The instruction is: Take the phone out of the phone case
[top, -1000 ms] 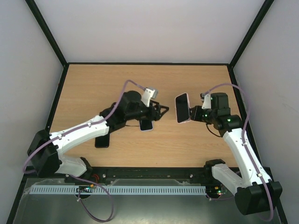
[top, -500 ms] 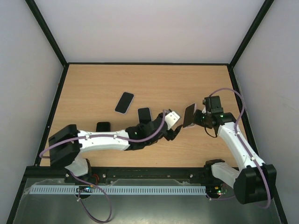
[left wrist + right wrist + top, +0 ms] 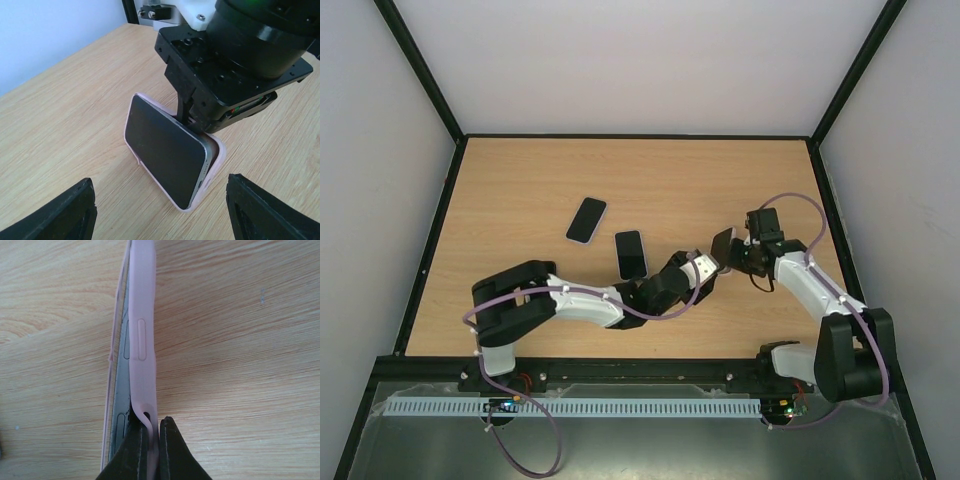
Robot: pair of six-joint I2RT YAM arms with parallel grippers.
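Left wrist view shows the phone's (image 3: 165,147) dark screen, tilted, with the pink phone case (image 3: 218,152) loose at one corner. Both wrist views show the right gripper's (image 3: 151,427) jaws clamped on the case's rim. The left gripper's (image 3: 160,200) jaws stand apart. Whether the case touches the tabletop (image 3: 60,125) is unclear.

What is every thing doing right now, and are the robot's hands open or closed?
phone, tilted on edge, not yet taken out
pink case, one corner peeled back, pinched at its edge
right gripper, shut on pink case
left gripper, open, holding nothing
other phones, lying flat, untouched
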